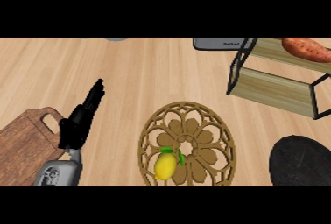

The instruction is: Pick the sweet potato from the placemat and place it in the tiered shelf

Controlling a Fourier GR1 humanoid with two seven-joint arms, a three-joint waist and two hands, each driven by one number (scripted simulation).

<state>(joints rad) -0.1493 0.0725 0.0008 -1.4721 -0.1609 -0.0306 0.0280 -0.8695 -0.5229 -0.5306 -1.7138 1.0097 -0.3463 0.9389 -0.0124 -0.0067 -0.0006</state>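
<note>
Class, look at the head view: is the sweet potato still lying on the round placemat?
No, the sweet potato lies on the tiered shelf; the placemat holds only a lemon.

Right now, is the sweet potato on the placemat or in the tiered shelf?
In the shelf. The sweet potato lies on the tiered shelf's upper tier; the placemat holds only a lemon.

The dark mark on the grey device (pixel 220 43) is too small to read
</note>
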